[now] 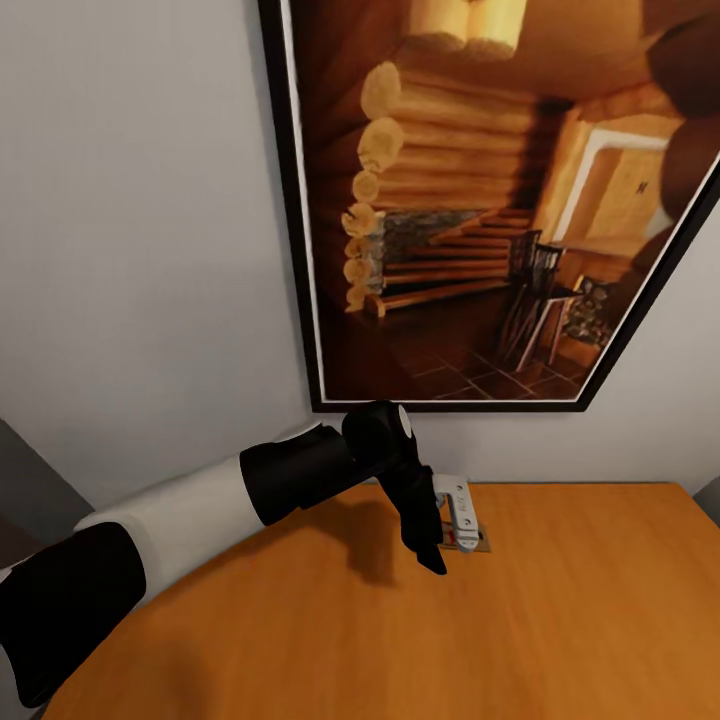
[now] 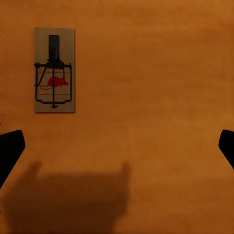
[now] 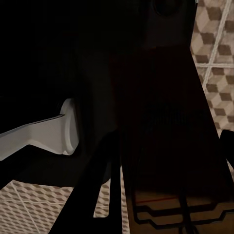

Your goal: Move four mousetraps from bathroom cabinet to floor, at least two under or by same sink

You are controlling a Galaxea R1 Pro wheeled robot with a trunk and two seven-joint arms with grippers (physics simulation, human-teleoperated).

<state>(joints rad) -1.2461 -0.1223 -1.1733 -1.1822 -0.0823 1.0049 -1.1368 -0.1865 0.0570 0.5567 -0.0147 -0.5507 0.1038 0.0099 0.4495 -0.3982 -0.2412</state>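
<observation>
The left gripper point(image 1: 432, 545), black and glossy on a white-and-black arm, hangs over the smooth orange-brown wooden cabinet top point(image 1: 560, 620), its jaws spread wide with nothing between them. Beside its fingertips, near the top's back edge by the wall, lies a flat tan rectangular mousetrap point(image 2: 54, 70) with thin dark wire parts and a red mark at its middle. On the pale wall above hangs a black-framed picture of a log interior point(image 1: 480, 200). The right gripper point(image 3: 161, 214) is clamped on a second brown flat mousetrap point(image 3: 170, 202), above floor tiles printed with brown-and-beige cubes point(image 3: 214, 44)
</observation>
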